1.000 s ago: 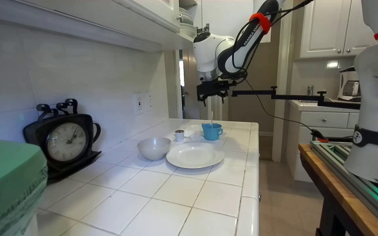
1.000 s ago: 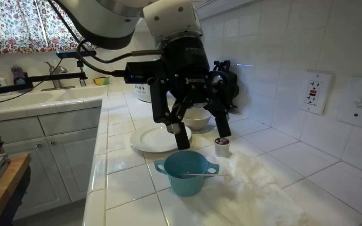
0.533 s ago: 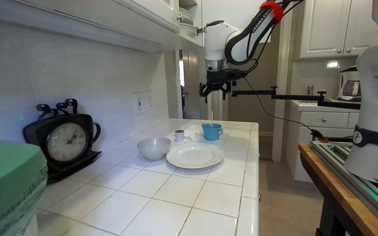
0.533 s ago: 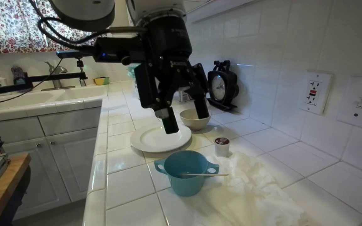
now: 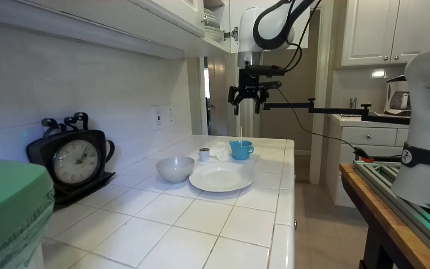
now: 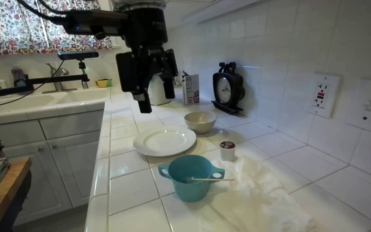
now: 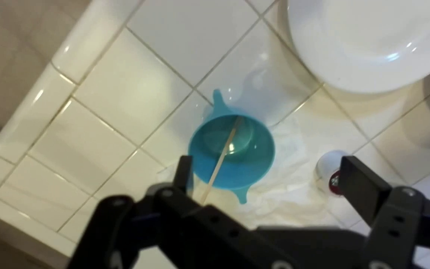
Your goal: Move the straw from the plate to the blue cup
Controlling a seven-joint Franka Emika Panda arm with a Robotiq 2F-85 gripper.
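The blue cup [image 6: 188,192] stands upright on the tiled counter in both exterior views [image 5: 242,152] and in the wrist view [image 7: 254,158]. The straw [image 7: 224,154], a thin pale stick, leans in the cup with one end sticking out past its rim; it also shows in both exterior views [image 6: 211,179] [image 5: 241,135]. The white plate [image 6: 145,147] lies beyond the cup with nothing on it, and shows at the top right in the wrist view [image 7: 349,71]. My gripper [image 6: 157,103] [image 5: 246,111] is open and empty, high above the counter, clear of the cup [image 7: 269,166].
A grey-white bowl [image 6: 201,123] stands beside the plate. A small whitish cup [image 6: 227,151] and a crumpled paper towel [image 6: 256,193] lie near the blue cup. A black clock [image 5: 75,160] stands by the wall. A camera arm [image 5: 334,110] reaches over the counter's open side.
My gripper has risen and moved away from the blue cup, turning as it went and staying open. The straw, cup and plate have not moved.
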